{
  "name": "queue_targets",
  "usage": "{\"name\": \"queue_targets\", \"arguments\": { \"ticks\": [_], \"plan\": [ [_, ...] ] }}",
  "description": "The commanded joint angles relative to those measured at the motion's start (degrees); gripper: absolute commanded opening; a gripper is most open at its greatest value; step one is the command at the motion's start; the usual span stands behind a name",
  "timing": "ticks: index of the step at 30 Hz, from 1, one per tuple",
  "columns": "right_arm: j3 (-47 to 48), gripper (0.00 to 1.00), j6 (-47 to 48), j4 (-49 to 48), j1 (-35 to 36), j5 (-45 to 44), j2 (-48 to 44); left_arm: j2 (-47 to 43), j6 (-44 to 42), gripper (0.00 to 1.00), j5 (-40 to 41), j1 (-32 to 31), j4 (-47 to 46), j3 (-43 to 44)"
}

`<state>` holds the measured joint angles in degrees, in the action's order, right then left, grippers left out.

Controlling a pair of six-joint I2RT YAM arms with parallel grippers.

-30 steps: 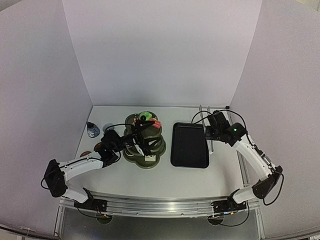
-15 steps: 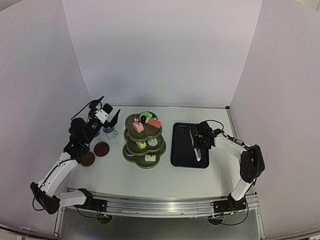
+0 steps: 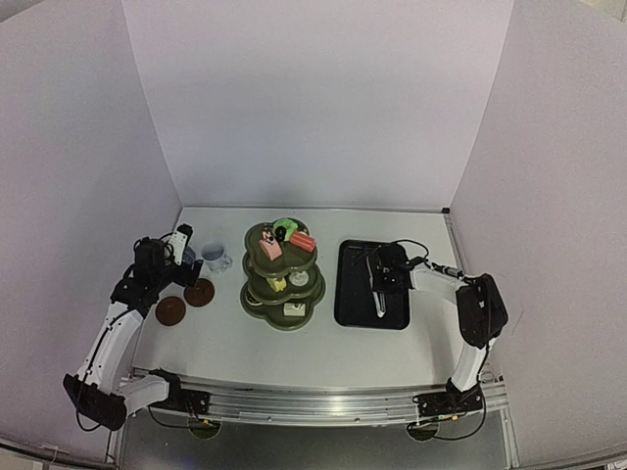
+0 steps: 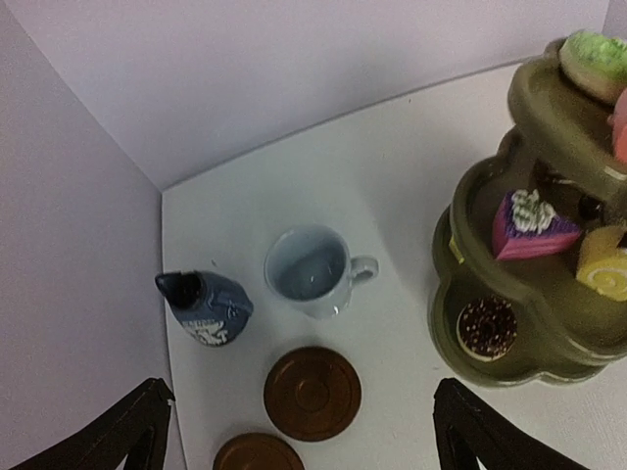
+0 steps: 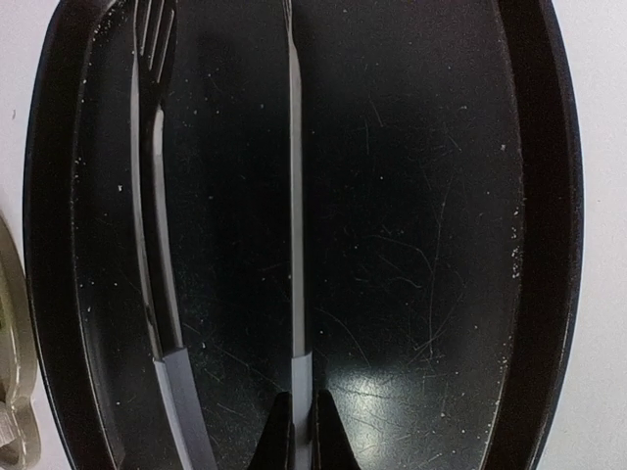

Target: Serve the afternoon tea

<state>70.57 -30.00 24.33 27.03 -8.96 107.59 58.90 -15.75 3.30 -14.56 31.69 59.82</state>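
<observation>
The olive-green three-tier stand (image 3: 282, 277) (image 4: 549, 294) holds a pink slice (image 4: 529, 223), a chocolate doughnut (image 4: 487, 326), a yellow roll (image 4: 607, 266) and a green doughnut (image 4: 598, 54). To its left a pale blue cup (image 3: 214, 257) (image 4: 312, 269) stands upright, and a dark blue jug (image 4: 206, 305) lies on its side. Two brown coasters (image 3: 199, 292) (image 3: 170, 311) lie in front of them. My left gripper (image 3: 188, 262) (image 4: 302, 387) hangs open above the coasters, holding nothing. My right gripper (image 3: 381, 282) (image 5: 302, 423) is shut on one arm of the metal tongs (image 5: 294, 196).
The black tray (image 3: 353, 294) (image 5: 441, 196) lies right of the stand, with the tongs (image 3: 379, 302) resting inside it. White walls close in the table on the left, back and right.
My left arm has pulled away from the stand to the cup, jug and coasters at the left. My right arm has carried the tongs from beside the tray into it.
</observation>
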Motion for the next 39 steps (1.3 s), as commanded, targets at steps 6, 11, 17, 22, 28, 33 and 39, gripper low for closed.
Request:
{"name": "queue_targets", "arguments": {
  "ticks": [6,11,17,22,28,33,39],
  "plan": [
    [-1.36,0.30,-2.17,0.95,-0.28,1.32,2.64,14.84,-7.03,0.92,-7.98,7.79,12.55,-1.39],
    [-0.56,0.39,-1.64,1.45,-0.25,1.98,0.41,22.95,-14.03,0.88,-8.38,7.84,11.17,-1.49],
    [0.02,0.44,-1.90,2.37,-0.29,2.01,-4.84,34.54,-24.00,0.90,-5.88,7.80,8.82,-2.19],
    [0.91,0.48,-1.84,3.60,-0.07,2.62,-8.99,41.29,-24.63,0.92,-6.78,7.81,5.41,0.33],
    [1.32,0.50,-1.81,4.52,1.15,3.61,-12.58,43.39,-25.19,0.90,-8.47,7.81,1.62,1.32],
    [1.44,0.50,-2.22,5.06,2.06,3.50,-14.77,45.47,-25.40,0.83,-9.59,7.80,1.88,1.70],
    [1.49,0.50,-2.69,5.65,2.72,2.94,-17.15,48.82,-24.26,0.57,-10.59,7.84,5.56,3.72]
  ]
}}
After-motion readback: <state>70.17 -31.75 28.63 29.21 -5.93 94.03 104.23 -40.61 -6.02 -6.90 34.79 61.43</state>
